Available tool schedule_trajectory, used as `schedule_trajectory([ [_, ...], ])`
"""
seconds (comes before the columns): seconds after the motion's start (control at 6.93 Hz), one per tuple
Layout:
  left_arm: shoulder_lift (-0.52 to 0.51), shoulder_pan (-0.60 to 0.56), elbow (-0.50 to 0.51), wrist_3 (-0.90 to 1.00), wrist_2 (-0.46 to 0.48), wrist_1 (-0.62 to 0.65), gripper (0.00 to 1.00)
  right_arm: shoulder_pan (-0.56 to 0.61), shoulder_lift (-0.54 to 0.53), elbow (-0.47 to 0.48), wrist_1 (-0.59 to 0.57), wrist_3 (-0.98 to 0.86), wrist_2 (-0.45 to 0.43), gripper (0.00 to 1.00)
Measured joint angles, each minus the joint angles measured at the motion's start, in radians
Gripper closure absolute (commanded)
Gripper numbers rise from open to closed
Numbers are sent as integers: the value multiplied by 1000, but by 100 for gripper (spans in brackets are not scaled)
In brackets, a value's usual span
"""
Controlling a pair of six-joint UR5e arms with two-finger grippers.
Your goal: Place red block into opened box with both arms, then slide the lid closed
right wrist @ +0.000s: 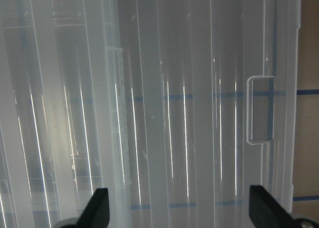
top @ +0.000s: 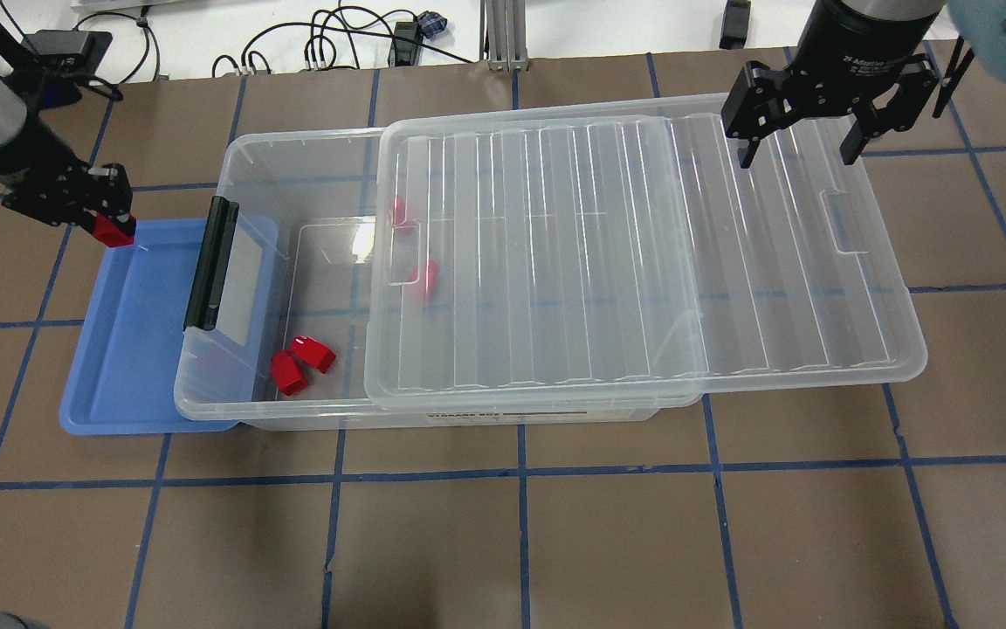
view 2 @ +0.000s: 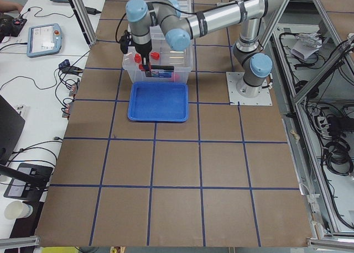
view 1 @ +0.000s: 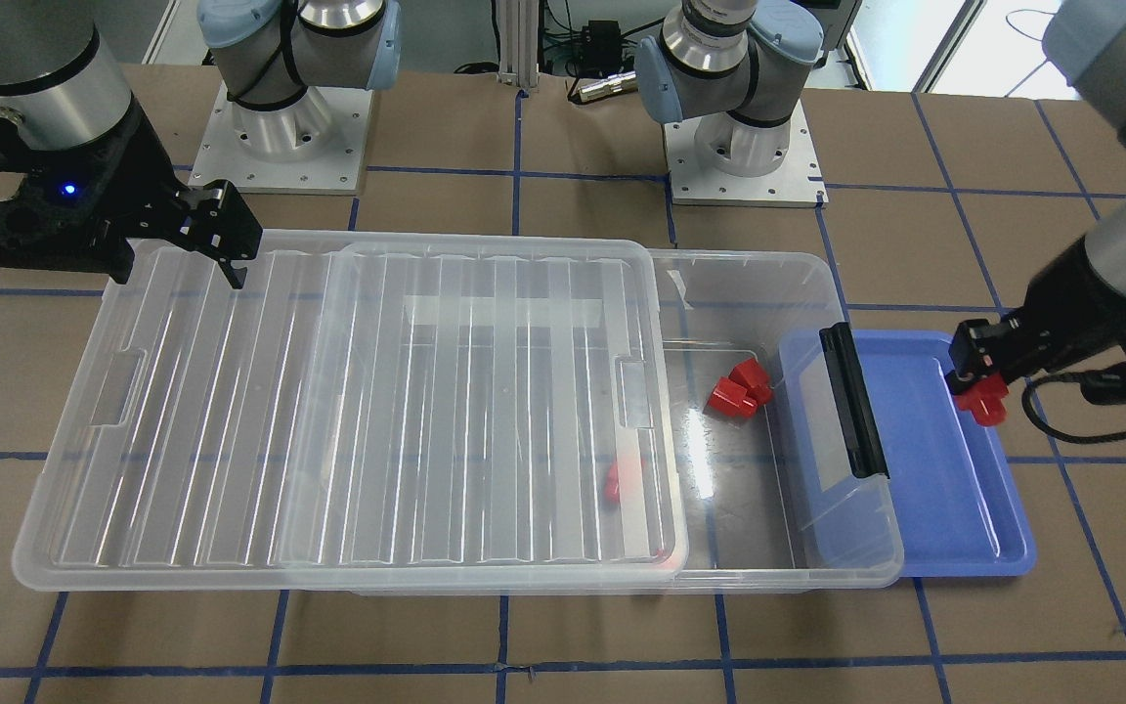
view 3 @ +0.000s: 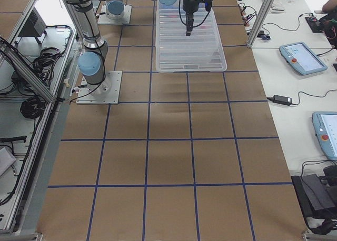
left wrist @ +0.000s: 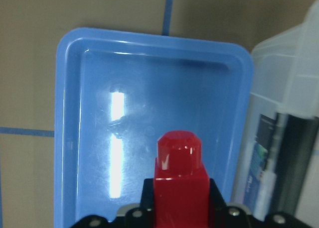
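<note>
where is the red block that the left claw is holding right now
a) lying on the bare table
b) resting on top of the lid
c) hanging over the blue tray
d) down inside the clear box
c: the left claw is shut on the red block, which hangs over a corner of the blue tray, outside the box.

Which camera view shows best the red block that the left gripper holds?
The left wrist-mounted view: the red block is large and sharp, clamped in the left gripper above the blue tray. The front-facing and overhead views show it small; the exterior left view, tiny; the other two, not at all.
</note>
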Motion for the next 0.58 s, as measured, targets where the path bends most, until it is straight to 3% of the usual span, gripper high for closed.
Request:
schedule_trajectory([
  [0.29,23,-149,-35,-145,-7,2,94,-4,1,0,1,-3,0,0],
  [0.58,12,-196,-175,-168,-12,157,95,-18,-1,0,3,-8,0,0],
])
